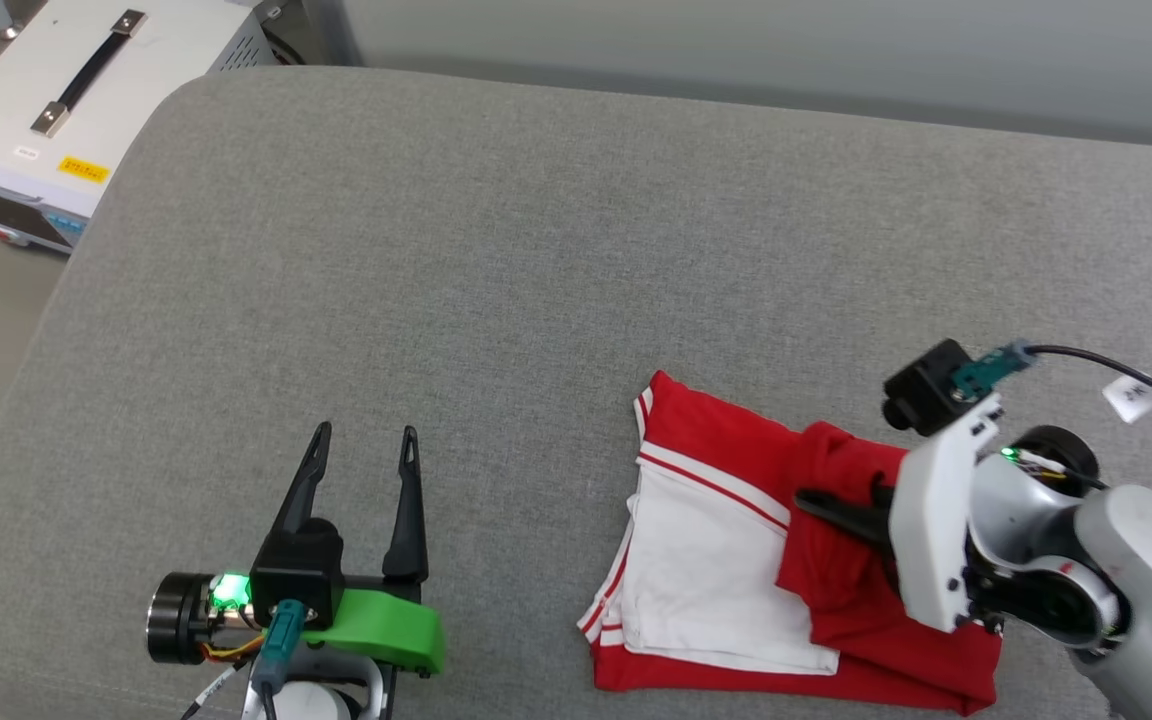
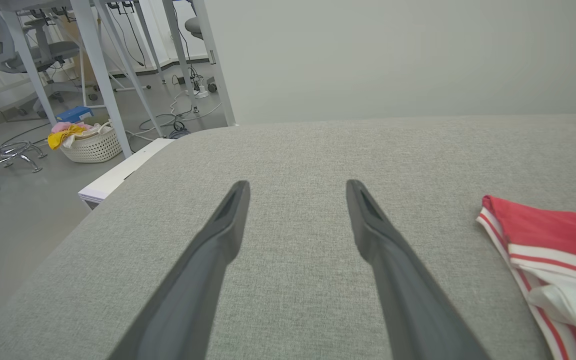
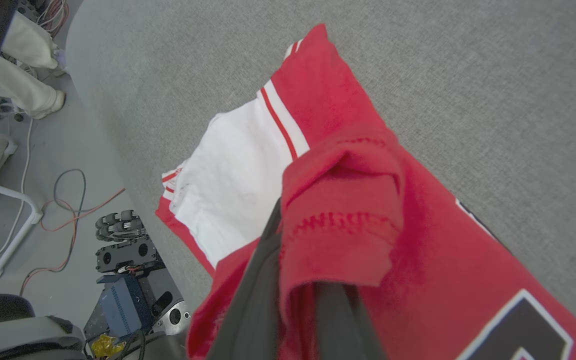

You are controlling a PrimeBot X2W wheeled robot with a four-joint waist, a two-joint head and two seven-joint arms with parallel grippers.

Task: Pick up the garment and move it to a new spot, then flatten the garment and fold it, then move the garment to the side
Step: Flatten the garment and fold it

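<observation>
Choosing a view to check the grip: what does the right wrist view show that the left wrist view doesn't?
Right wrist: right gripper shut on a red fold of the garment, plus a black numeral. Left wrist: open left gripper over bare cushion, a laundry basket beyond. Both: the garment's white sleeve and striped trim on the cushion.
</observation>
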